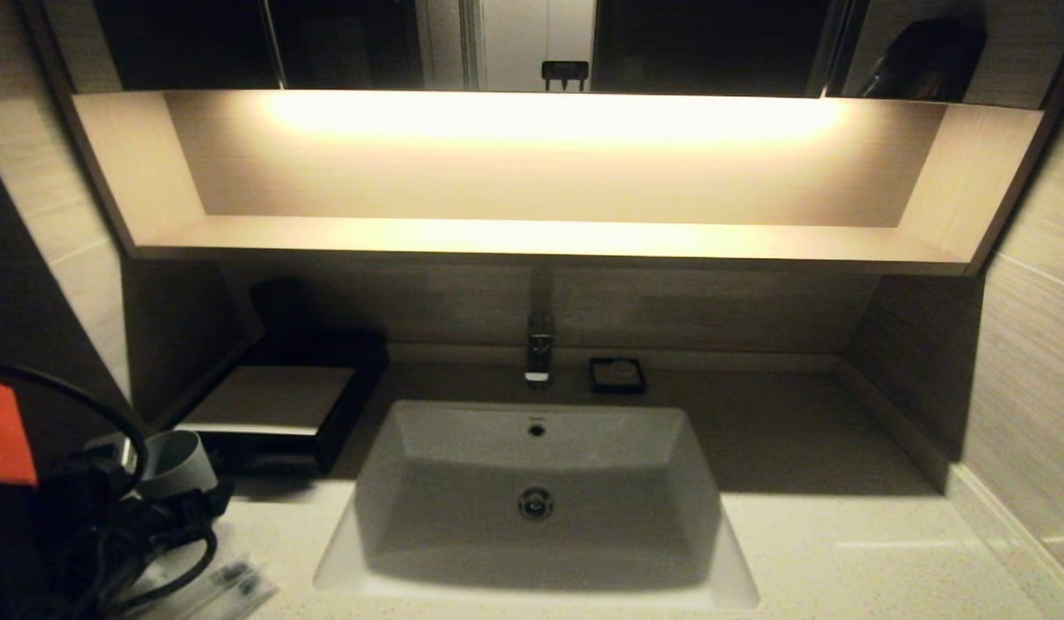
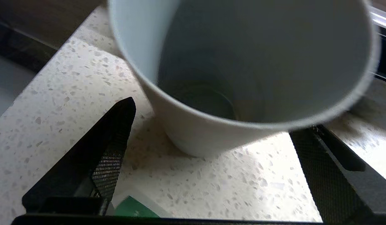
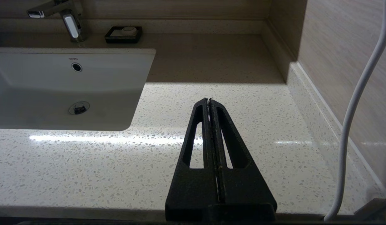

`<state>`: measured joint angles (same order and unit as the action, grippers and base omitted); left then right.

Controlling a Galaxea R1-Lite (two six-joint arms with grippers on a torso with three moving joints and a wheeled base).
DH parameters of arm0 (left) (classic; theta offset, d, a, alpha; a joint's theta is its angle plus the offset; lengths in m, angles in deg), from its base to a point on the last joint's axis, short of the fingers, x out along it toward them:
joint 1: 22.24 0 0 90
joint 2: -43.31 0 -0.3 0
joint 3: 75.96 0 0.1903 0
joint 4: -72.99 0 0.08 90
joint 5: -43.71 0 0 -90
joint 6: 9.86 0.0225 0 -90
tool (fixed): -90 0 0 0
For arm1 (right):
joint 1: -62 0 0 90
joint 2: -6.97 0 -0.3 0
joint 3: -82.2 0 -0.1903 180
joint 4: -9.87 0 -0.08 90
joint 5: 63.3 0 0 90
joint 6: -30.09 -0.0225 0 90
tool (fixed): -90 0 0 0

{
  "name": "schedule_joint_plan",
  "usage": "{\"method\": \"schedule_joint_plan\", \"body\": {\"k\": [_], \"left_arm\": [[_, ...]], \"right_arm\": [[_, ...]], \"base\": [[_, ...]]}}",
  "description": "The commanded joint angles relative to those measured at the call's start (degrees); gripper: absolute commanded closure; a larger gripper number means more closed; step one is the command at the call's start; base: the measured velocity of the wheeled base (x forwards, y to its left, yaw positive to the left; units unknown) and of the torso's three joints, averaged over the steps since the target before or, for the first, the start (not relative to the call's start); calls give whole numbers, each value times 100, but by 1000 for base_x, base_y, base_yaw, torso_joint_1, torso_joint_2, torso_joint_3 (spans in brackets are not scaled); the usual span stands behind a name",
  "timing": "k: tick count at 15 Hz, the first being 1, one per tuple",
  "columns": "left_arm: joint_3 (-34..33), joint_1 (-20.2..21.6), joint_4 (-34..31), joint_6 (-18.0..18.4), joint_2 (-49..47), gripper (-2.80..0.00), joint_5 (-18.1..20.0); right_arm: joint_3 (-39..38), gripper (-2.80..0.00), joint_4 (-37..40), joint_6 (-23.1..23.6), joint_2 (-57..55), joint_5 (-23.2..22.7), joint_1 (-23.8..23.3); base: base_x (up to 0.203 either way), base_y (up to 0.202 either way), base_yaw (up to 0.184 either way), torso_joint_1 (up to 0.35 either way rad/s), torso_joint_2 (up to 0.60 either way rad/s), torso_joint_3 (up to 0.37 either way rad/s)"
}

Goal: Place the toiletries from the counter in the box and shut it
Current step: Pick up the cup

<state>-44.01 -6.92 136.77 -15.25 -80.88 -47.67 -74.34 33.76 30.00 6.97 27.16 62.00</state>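
Note:
My left gripper (image 2: 218, 115) is open, low over the counter (image 2: 243, 184). The pale grey cup (image 2: 243, 62) stands upright just ahead of it, between the lines of its fingers (image 2: 96, 162), with no touch visible. A clear packet with a green accent (image 2: 133, 208) lies under the gripper's base. In the head view the clear-wrapped toiletries (image 1: 218, 590) lie at the counter's front left, partly under my left arm (image 1: 93, 508). The black box (image 1: 278, 398) with its beige top sits behind the cup (image 1: 177, 461). My right gripper (image 3: 209, 100) is shut and empty over the counter right of the sink.
The white sink basin (image 1: 536, 499) fills the middle, with the faucet (image 1: 539, 349) behind it. A tiny black square dish (image 1: 616, 375) sits at the back. Walls close both ends of the counter (image 1: 842, 534). A white cable (image 3: 355, 103) hangs by the right wall.

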Motion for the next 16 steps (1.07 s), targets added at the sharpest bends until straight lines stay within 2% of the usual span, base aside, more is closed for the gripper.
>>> {"method": "schedule_joint_plan", "body": {"k": [1,10,11,16], "left_arm": [[20,15,51,-5,-26,-280,15],[178,138,51,12,-131,-280,111],[195,146,51,12,-131,0,111],[222,146,51,12,-149,0,111]], "right_arm": [[-1,0,0,1,0,-2,0],[-1,0,0,1,0,-2,0],[-1,0,0,1,0,-2,0],[-1,0,0,1,0,-2,0]], "base": [[0,0,0,0,0,0],[0,0,0,0,0,0],[0,0,0,0,0,0],[0,0,0,0,0,0]]}}
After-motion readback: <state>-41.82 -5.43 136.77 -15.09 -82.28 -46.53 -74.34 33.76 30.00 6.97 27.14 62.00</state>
